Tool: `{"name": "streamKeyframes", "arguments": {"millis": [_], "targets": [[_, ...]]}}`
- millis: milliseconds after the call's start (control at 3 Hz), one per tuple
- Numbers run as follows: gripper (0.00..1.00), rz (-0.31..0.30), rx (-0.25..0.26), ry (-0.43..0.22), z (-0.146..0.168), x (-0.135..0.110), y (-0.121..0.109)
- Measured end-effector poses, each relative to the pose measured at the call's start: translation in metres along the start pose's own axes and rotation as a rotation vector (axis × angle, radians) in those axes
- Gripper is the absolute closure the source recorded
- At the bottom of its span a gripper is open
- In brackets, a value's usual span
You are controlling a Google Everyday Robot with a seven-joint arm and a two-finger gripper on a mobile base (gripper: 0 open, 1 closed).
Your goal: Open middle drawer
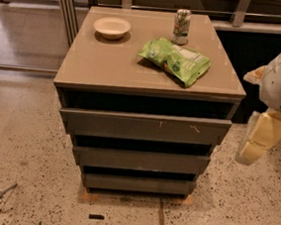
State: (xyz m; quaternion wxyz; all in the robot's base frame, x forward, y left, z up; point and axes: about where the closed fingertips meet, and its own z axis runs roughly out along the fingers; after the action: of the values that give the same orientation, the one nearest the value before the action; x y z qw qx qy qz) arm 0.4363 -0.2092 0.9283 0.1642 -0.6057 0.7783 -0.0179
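At the frame's right edge, the gripper [260,138] hung well apart from the closed middle drawer [141,160] at lower centre; it was fully open. The step was judged to be approach; the next move required reaching the drawer front.

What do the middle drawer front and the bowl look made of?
Middle drawer: likely laminated board, matte grey-brown, flat, no visible grain. Bowl: ceramic or moulded fibre, matte cream; can't tell which. Gripper, seemingly pale yellow plastic, hangs right of the cabinet, apart from the drawers.
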Motion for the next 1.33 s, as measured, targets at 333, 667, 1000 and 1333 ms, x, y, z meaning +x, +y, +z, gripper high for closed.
{"name": "streamKeyframes", "arguments": {"millis": [333,667,1000,1333], "targets": [[0.0,-0.019,-0.043,-0.018,0.064,0.006,0.018],[0.0,-0.015,-0.13,-0.032,0.137,0.018,0.035],[0.0,-0.015,-0.13,-0.032,0.137,0.018,0.035],[0.0,-0.076,-0.098,-0.04,0.155,0.02,0.039]]}}
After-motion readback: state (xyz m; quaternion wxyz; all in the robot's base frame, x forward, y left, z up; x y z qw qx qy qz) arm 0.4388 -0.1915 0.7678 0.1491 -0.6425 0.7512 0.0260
